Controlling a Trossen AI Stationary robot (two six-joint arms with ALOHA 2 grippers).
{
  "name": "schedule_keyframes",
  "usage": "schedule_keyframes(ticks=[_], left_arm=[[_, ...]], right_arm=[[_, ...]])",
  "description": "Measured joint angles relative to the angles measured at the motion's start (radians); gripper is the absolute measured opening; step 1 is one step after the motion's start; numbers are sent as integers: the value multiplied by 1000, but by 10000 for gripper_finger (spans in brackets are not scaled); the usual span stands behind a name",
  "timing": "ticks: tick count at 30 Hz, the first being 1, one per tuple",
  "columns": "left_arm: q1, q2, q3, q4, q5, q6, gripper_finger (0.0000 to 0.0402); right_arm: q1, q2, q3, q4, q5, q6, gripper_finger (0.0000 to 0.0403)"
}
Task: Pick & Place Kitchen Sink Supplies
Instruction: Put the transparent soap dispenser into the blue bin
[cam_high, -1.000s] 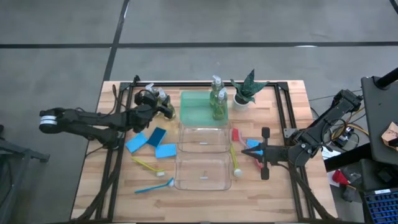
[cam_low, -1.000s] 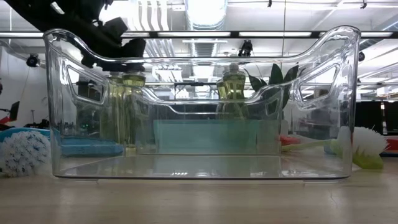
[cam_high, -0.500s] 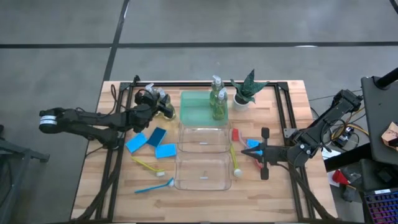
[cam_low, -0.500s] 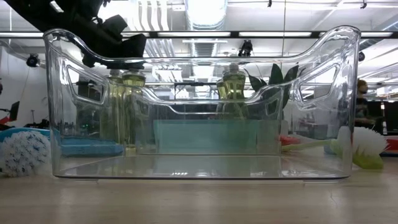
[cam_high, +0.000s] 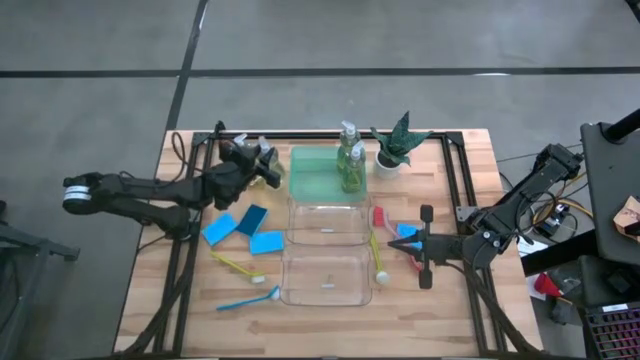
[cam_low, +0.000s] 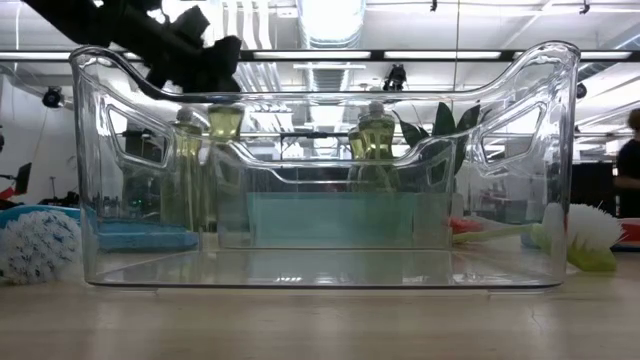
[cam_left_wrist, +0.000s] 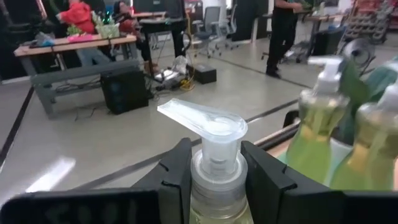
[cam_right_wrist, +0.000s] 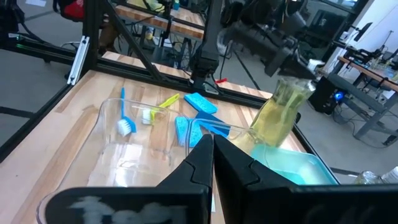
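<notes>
My left gripper (cam_high: 264, 168) is at the table's far left, shut on a clear pump bottle of yellow-green liquid (cam_low: 224, 125), also seen in the right wrist view (cam_right_wrist: 281, 115). A second bottle (cam_low: 185, 165) stands on the table beside it. Two more bottles (cam_high: 350, 165) stand in the green tray (cam_high: 312, 178). Blue sponges (cam_high: 250, 228) lie on the table left of the clear bins. A yellow brush (cam_high: 238, 265) and a blue brush (cam_high: 250, 298) lie near them. My right gripper (cam_high: 412, 245) hovers shut at the right, above a red brush (cam_high: 379, 215). My left gripper pinches the bottle's neck (cam_left_wrist: 214, 169), just under the pump head (cam_left_wrist: 202, 121), between its two fingers (cam_left_wrist: 177, 174). The fingers come in level from the table's left. The bottle hangs below them, slightly tilted and lifted clear of the table.
Two clear bins (cam_high: 326, 222) (cam_high: 328, 277) stand in a row in front of the green tray. A small potted plant (cam_high: 395, 145) stands at the far edge, right of the tray. A yellow-green brush (cam_high: 377, 255) lies right of the bins. People stand in the room behind.
My left gripper has gone up with the pump bottle. The bottle's top now stands higher than that of the bottle next to it, and it has tipped a little. That neighbouring bottle has stayed where it was.
</notes>
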Motion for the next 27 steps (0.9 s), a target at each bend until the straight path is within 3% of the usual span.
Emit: schedule_keyframes(ticks=[13,24,27], left_arm=[[0,0,148,-7,50,138,101],[17,60,219,19,311,115,101],[17,108,230,46,342,95,101]], right_arm=[[0,0,0,0,0,0,8],[0,0,0,8,0,-13,8],[0,0,0,17,0,-24,8]])
